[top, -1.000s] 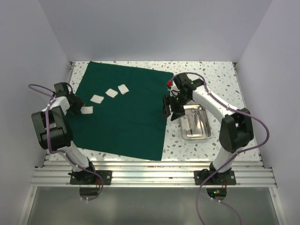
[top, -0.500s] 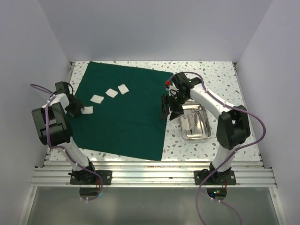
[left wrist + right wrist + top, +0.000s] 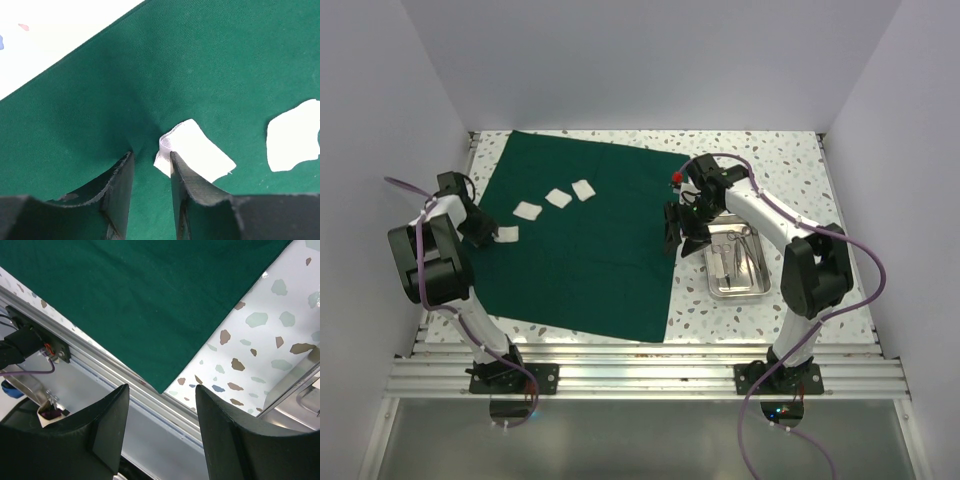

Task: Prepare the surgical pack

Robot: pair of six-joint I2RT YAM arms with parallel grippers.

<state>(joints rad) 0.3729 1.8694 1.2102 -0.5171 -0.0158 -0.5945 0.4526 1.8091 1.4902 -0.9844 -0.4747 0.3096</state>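
Early: drape is lying flat over desk's left half, gauze squares sitting on it; tray with instruments waiting near right edge, nothing wrapped. Left gripper narrowly open beside gauze; right gripper open, empty.

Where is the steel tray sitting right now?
In the top view, the steel tray lies on the table's right side, off the green drape's right edge, beside the right gripper, instruments inside.
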